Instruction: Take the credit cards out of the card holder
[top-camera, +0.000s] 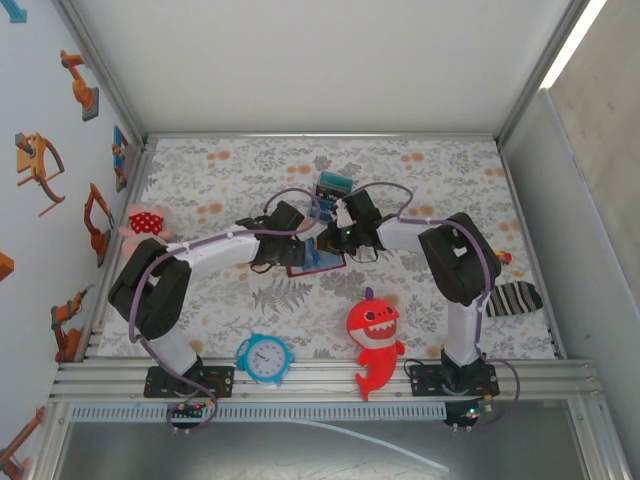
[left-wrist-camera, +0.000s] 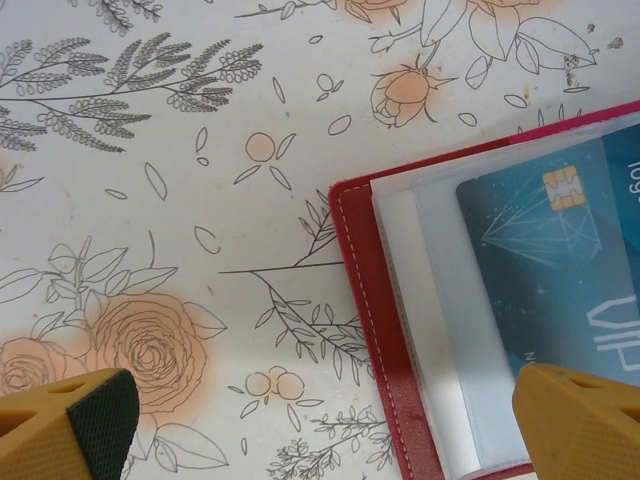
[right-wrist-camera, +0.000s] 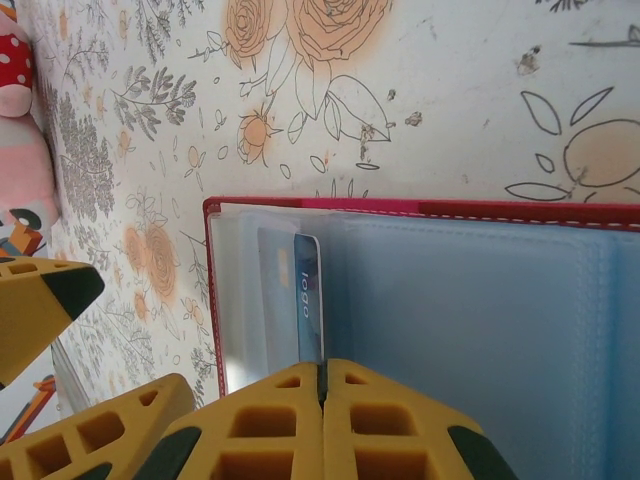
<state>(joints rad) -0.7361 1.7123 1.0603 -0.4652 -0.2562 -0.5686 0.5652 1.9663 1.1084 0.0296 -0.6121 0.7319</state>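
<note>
Where the dark red, leather-like card holder (top-camera: 322, 258) lies open on the flower-printed table cover (top-camera: 440, 180), about midway across and between my two arms, its pale blue-grey sleeves face up. One teal plastic credit card (left-wrist-camera: 560, 270) with a gold chip sits in the end sleeve. In the right wrist view a narrow strip of that card (right-wrist-camera: 309, 300) shows bare, past the sleeve's edge. My right pincer (right-wrist-camera: 322, 400) is clenched, its yellow fingers pressed together right at the end of that strip. Whether they pinch the card or merely press on it, I cannot tell.

My left pincer (left-wrist-camera: 320, 400) is spread wide and grasps nothing. One yellow finger (left-wrist-camera: 585, 420) stands over the holder's corner, above the card. The other finger is over bare cloth, well clear of the red stitched rim (left-wrist-camera: 365, 320).

Farther from my bases, a small pile of teal, black and blue cards lies on the cloth, near the holder but apart from it.

Toward the near edge stand a red shark toy (top-camera: 375, 330) and a round light-blue alarm clock (top-camera: 265, 357). A pink plush with a red dotted patch (top-camera: 147, 222) lies by the left wall, and a striped dark-and-white sock (top-camera: 512, 297) by the right.
</note>
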